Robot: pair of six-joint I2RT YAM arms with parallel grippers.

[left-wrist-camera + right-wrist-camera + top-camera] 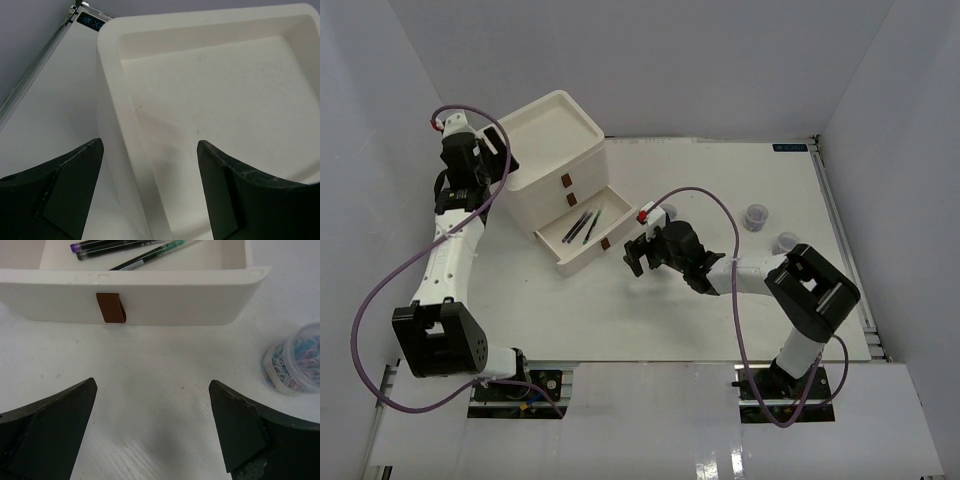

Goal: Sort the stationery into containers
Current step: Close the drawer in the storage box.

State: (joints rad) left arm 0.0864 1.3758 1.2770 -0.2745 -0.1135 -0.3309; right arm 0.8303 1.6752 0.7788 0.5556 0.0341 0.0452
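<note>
Right gripper (152, 390) gapes wide, empty, facing the open drawer (175, 295).
We judge the clear jar (295, 360) light, rigid, slick; we'd pinch across its round wall, midway up.

White table (720, 300): drawer unit (555, 165), perhaps three jars (755, 216).

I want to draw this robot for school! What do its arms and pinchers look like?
The left arm and the right arm are white tubes with chunky black joints. A looping purple cable runs along each, ending in a small red plug. The left gripper and right gripper each have two dark, wedge-shaped fingers.
</note>
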